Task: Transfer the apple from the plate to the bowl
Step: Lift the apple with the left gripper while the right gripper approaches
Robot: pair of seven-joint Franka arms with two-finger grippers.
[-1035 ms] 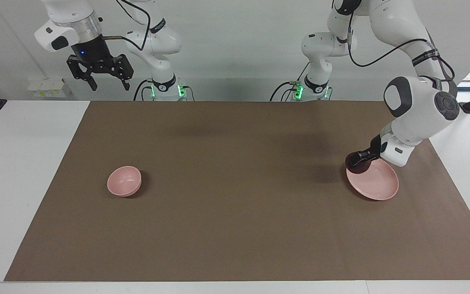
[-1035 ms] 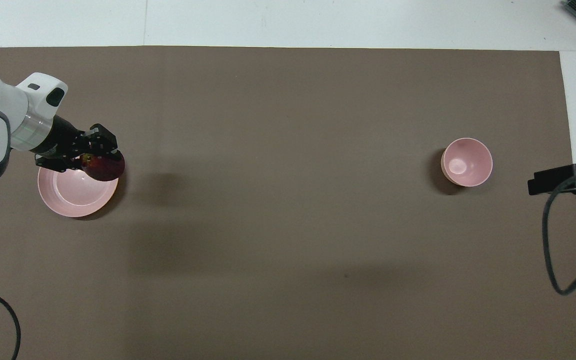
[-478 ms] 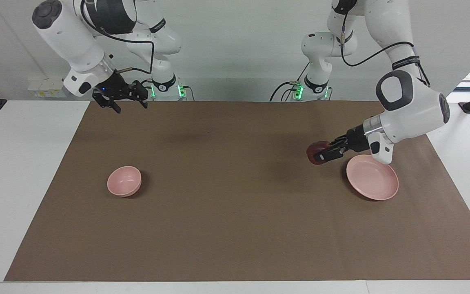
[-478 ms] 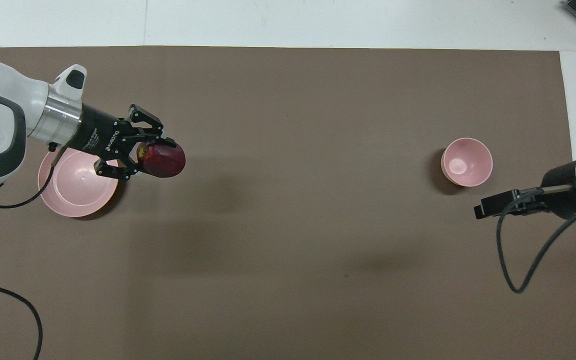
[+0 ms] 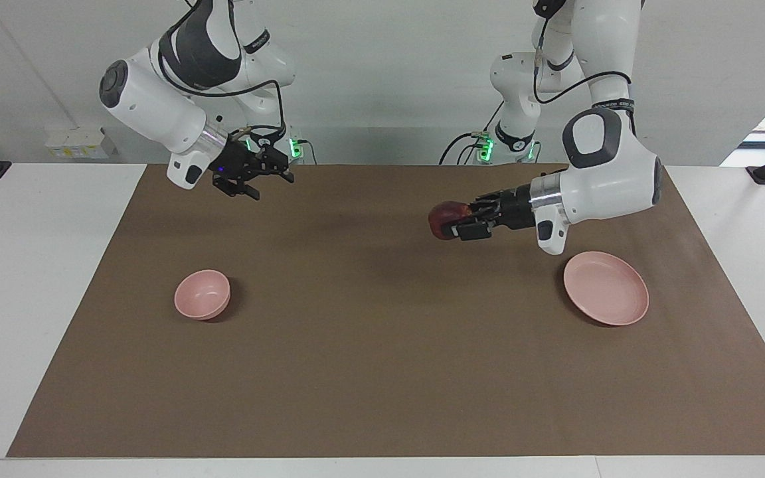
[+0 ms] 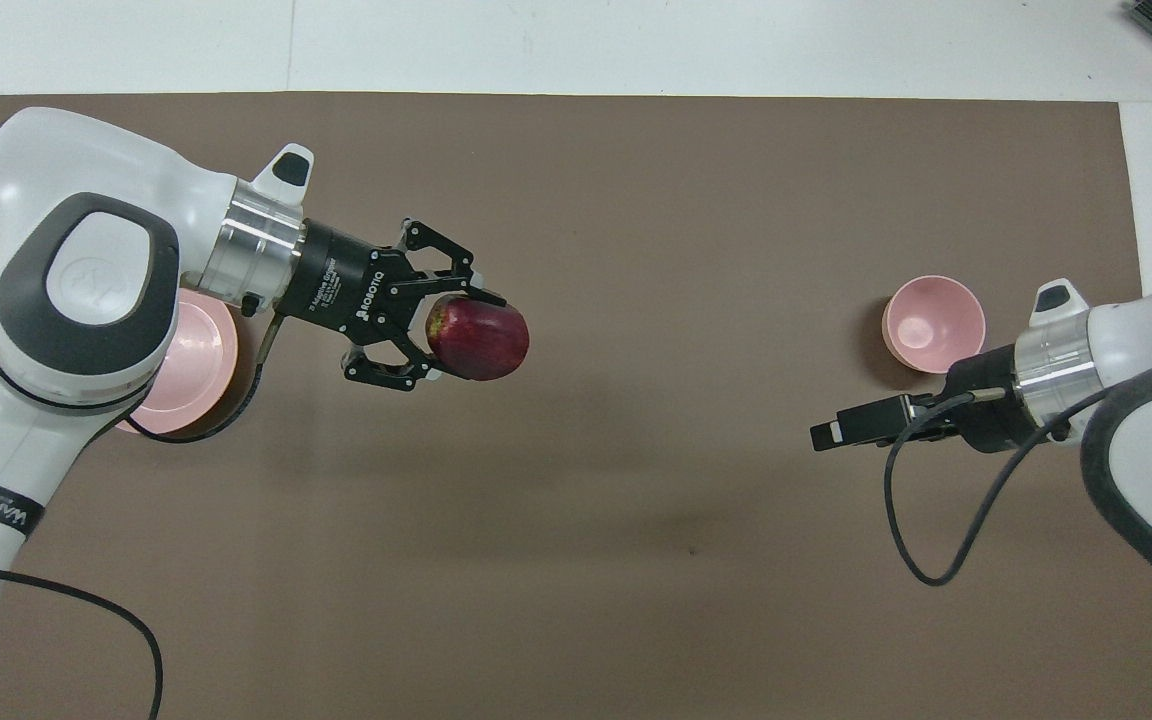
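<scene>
My left gripper is shut on the dark red apple and holds it in the air over the brown mat, between the plate and the middle of the table. In the overhead view the left gripper grips the apple from two sides. The pale pink plate is empty; the left arm partly covers the plate in the overhead view. The small pink bowl is empty at the right arm's end and also shows in the overhead view. My right gripper is open and empty, raised over the mat beside the bowl.
A brown mat covers most of the white table. A black cable loops from the right arm over the mat. Another cable lies at the left arm's end.
My left gripper has lifted the apple off the plate and carried it toward the middle of the table. My right arm has come down and swung in over the mat.
</scene>
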